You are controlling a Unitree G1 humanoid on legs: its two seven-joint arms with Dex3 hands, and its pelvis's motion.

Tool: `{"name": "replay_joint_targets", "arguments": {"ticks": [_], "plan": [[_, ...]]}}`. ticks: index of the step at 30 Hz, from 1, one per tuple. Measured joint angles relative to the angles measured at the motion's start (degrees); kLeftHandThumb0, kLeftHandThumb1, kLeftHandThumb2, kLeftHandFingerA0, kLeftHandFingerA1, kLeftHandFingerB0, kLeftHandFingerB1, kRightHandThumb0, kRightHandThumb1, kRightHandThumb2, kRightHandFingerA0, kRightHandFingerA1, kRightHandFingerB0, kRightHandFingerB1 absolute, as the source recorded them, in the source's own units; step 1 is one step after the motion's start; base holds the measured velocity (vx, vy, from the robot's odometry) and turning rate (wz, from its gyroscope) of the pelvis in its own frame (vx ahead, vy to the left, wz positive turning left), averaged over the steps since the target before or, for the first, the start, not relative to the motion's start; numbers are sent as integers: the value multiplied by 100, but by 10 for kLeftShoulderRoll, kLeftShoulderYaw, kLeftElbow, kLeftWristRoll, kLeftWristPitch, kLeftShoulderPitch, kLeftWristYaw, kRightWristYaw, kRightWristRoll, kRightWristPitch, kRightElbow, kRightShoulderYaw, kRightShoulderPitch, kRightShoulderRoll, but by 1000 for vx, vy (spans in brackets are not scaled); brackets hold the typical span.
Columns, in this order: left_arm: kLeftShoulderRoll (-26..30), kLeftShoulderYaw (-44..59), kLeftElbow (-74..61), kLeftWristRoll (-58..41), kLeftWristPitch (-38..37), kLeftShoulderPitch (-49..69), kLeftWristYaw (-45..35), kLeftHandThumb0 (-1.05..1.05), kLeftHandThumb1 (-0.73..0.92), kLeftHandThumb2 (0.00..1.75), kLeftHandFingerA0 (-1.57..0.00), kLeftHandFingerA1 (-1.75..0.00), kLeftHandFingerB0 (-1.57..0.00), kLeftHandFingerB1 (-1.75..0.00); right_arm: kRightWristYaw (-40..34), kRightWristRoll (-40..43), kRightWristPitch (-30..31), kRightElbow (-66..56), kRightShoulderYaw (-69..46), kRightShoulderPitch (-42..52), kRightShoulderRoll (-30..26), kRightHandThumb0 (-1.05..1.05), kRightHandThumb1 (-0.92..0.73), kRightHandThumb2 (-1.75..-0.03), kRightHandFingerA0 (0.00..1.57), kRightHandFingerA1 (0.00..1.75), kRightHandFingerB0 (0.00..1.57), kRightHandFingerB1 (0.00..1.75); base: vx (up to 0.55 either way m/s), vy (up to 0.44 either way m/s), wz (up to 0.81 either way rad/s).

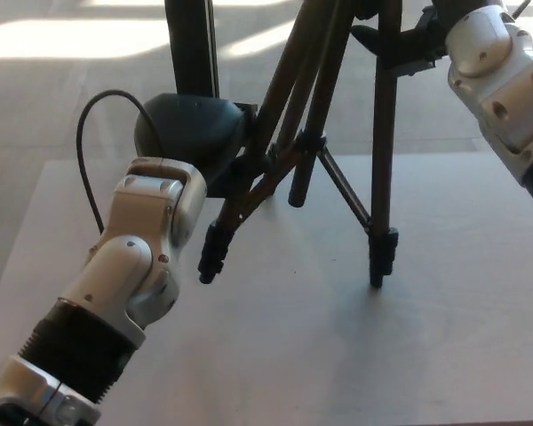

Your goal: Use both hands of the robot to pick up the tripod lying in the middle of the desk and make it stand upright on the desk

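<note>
Now tripod (338,133) near upright on desk (444,337), right leg's foot touching desk surface, centre column hanging short above it. Left hand (191,138) wrapped round leg on left, forearm slanting up from lower left corner. Right hand (409,40) clamped on tripod's right leg near top edge, wrist bent in from upper right.

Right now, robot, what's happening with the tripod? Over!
Left robot hand gripping a tripod leg. Right robot hand holding it near the top. Tripod almost upright, right leg's foot on the desk. Nothing in the way.
</note>
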Motion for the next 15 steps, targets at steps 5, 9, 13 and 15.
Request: {"name": "replay_joint_targets", "arguments": {"ticks": [5, 9, 13, 15], "plan": [[-17, 14, -21, -8, 6, 33, -1, -33, 76, 69, -80, -149, -80, -100, 16, -31, -1, -13, 36, -5, -6, -26, -63, -85, 87, 138, 76, 61, 0, 0, 0], [-25, 20, -31, -12, 9, 54, -3, -27, 65, 66, -81, -135, -74, -87, 29, -54, -2, -33, 58, -5, -14, -21, -54, -101, 94, 171, 78, 77, 0, 0, 0], [-26, 28, -38, -15, 13, 78, -3, -29, 72, 67, -74, -128, -68, -76, 39, -78, -2, -57, 70, -3, -31, -26, -49, -106, 108, 161, 88, 125, 0, 0, 0], [-26, 33, -41, -18, 18, 92, -3, -29, 74, 67, -74, -126, -65, -71, 44, -89, -2, -75, 71, 3, -40, -24, -58, -97, 88, 158, 81, 94, 0, 0, 0]]}}
